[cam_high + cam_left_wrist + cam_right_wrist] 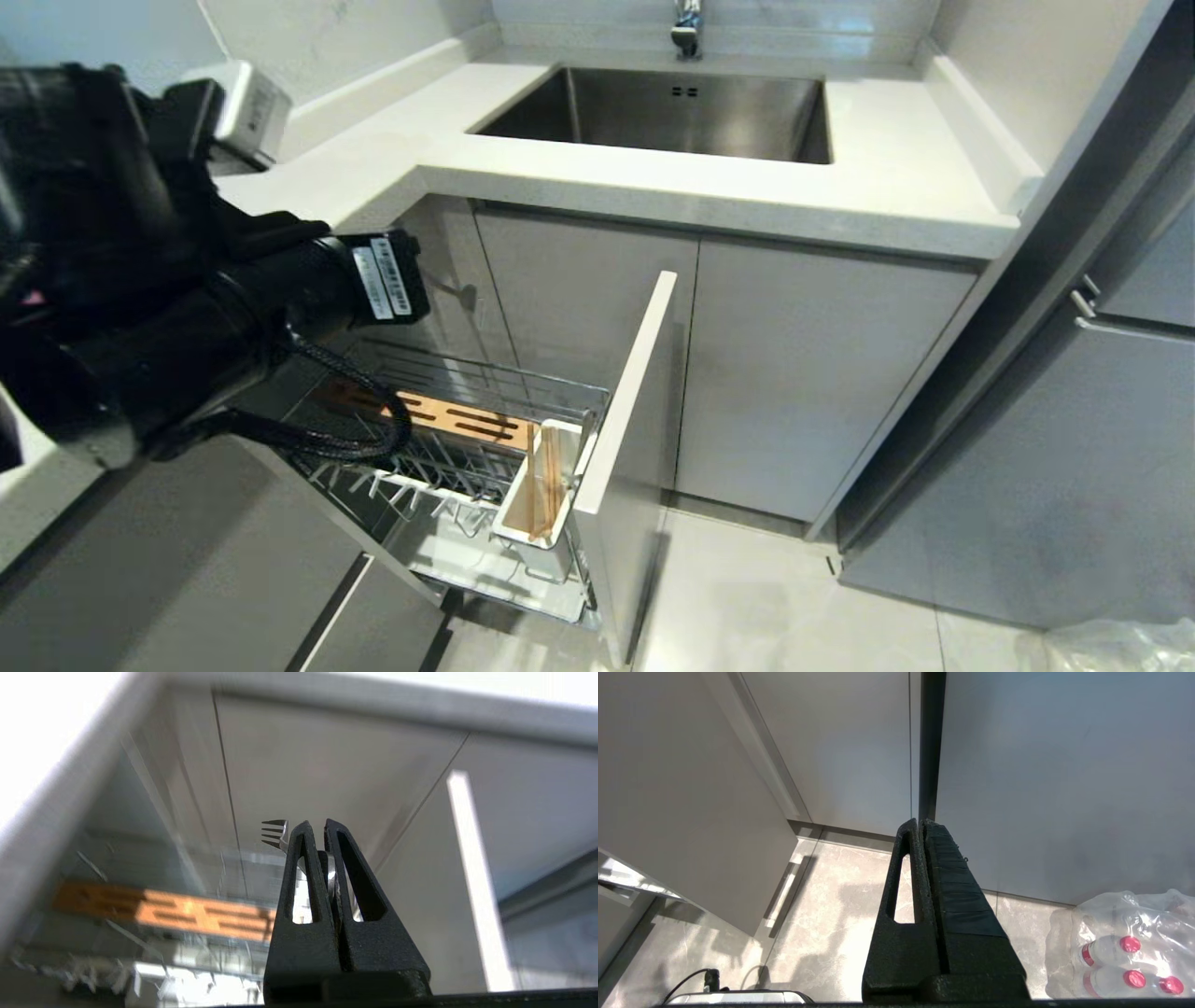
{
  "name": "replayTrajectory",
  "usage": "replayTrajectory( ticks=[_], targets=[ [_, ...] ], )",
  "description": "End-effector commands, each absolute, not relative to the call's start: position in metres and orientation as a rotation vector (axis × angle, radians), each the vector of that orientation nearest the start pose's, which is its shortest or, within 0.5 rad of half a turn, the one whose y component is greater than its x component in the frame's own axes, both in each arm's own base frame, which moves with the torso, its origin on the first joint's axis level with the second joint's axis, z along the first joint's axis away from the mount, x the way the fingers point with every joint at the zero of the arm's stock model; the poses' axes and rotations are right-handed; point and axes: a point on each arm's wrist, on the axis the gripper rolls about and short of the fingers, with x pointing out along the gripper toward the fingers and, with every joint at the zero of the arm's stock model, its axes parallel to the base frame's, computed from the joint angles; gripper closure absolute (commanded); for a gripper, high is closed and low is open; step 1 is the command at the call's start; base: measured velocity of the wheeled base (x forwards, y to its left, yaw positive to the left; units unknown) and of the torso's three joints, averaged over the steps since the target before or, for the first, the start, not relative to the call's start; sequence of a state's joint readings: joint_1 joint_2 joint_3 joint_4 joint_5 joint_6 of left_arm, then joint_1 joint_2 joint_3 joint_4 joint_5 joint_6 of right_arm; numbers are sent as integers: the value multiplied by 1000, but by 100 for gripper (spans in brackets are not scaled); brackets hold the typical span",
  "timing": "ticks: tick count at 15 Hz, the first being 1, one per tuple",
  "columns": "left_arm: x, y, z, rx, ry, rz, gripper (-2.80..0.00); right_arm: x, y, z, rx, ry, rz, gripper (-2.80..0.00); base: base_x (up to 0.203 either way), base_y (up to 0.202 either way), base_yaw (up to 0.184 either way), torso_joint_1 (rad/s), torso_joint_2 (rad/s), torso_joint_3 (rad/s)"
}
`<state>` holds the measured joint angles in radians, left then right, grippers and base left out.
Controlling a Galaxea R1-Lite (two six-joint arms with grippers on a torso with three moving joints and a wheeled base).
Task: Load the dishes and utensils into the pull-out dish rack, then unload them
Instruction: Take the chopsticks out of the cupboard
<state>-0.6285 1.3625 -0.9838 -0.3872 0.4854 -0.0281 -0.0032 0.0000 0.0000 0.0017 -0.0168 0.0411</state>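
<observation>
Utensil holder (546, 490) at rack's (467, 439) near corner, 6 o'clock, holds chopsticks (551, 481). Rack pulled out, white door edge (625, 392) at 3 o'clock. Left gripper (314, 828) clamps fork (276, 833) above rack. Sink (672, 107) at 12 o'clock. Right gripper (920, 826) closed, empty, over floor.

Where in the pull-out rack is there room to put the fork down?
The left hand holds the fork. The white utensil holder already has chopsticks along one side; beside them it looks free. The prong rows between the wooden bar and the drip tray stand bare but tightly wired.
</observation>
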Motion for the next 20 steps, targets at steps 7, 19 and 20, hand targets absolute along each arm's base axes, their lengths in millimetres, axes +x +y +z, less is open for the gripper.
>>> replayTrajectory(
  ticks=[7,19,20],
  targets=[
    [138,-75,359,-51,-243,18,0,-23,0,75,41,3,-20,0,0,0,0,0,0,0],
    [230,-9,368,13,-363,557,0,-23,0,75,41,3,-20,0,0,0,0,0,0,0],
    [237,-8,367,13,-355,586,0,-23,0,75,41,3,-20,0,0,0,0,0,0,0]
  ],
)
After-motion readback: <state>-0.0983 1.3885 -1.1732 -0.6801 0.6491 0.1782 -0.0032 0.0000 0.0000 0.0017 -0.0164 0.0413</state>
